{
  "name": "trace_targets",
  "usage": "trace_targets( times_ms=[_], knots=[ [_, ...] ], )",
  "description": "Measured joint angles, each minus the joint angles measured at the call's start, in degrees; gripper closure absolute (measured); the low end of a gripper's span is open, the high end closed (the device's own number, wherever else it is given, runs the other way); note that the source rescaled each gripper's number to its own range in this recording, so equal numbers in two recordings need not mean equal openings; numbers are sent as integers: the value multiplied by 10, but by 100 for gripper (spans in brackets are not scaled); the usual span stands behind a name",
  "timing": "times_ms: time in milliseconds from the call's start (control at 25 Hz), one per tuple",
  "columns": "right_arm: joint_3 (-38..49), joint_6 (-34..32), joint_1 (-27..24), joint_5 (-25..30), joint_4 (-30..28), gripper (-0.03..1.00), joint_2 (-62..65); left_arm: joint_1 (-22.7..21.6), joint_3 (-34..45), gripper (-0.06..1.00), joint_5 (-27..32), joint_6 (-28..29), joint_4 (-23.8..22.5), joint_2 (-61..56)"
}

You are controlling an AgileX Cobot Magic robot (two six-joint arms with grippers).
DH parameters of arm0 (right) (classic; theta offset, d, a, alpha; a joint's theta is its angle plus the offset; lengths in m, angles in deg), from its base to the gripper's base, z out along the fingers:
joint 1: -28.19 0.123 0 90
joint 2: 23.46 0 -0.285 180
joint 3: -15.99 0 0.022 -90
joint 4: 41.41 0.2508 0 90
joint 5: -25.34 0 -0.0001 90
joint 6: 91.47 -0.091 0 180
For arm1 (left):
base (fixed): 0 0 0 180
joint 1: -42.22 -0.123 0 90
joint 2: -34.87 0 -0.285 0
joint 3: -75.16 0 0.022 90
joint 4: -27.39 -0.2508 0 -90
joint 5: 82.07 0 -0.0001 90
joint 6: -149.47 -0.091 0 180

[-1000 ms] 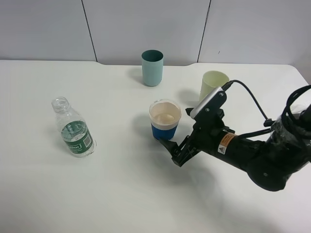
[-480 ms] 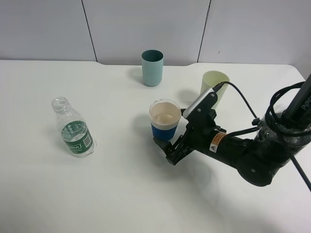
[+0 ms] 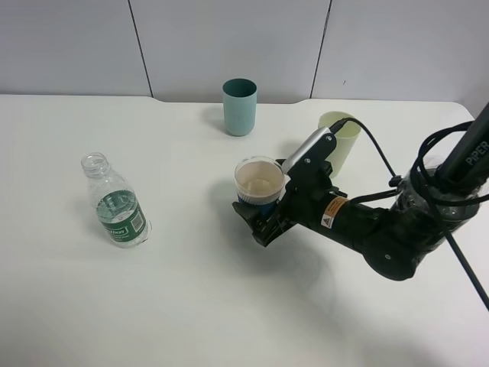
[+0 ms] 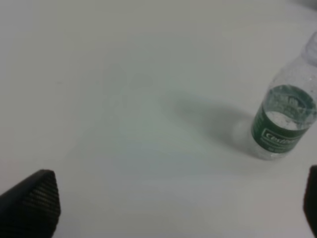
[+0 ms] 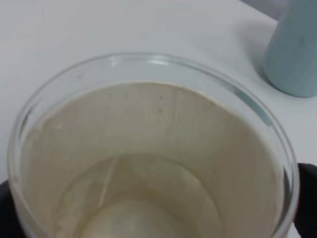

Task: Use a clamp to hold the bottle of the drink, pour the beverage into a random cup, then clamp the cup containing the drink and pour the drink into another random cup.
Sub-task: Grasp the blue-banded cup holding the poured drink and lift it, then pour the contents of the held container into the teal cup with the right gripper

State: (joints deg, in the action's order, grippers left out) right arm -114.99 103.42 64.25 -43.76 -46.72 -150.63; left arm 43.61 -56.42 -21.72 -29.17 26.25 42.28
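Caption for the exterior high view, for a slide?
Open right gripper straddles the blue-banded cup; bottle stands left, teal cup behind.

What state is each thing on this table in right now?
bottle: upright, uncapped, standing free.
blue-banded cup: upright, clear liquid in its bottom.
teal cup: upright, standing apart.
pale green cup: upright, partly hidden.
right gripper: open, jaws flanking the blue-banded cup.
left gripper: open, empty.

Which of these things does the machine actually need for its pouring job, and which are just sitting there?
Part of the job: bottle, blue-banded white cup, teal cup, right end effector.
Just lying about: pale green cup.
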Motion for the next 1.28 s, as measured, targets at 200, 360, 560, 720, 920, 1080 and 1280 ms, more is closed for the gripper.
trace_targets(
  times_ms=[200, 360, 560, 720, 920, 1080, 1280],
  knots=[
    [-1, -2, 0, 1, -6, -3, 0, 0, 0, -6, 0, 0, 0, 0],
    [-1, -2, 0, 1, -6, 6, 0, 0, 0, -6, 0, 0, 0, 0],
    [-1, -10, 0, 3, -12, 97, 0, 0, 0, -6, 0, 0, 0, 0],
    [-1, -17, 0, 5, -12, 97, 0, 0, 0, -6, 0, 0, 0, 0],
    [-1, -17, 0, 5, -12, 97, 0, 0, 0, -6, 0, 0, 0, 0],
    [-1, -17, 0, 19, -12, 97, 8, 0, 0, -6, 0, 0, 0, 0],
    [-1, -17, 0, 62, -11, 97, 51, 0, 0, -6, 0, 0, 0, 0]
  ],
)
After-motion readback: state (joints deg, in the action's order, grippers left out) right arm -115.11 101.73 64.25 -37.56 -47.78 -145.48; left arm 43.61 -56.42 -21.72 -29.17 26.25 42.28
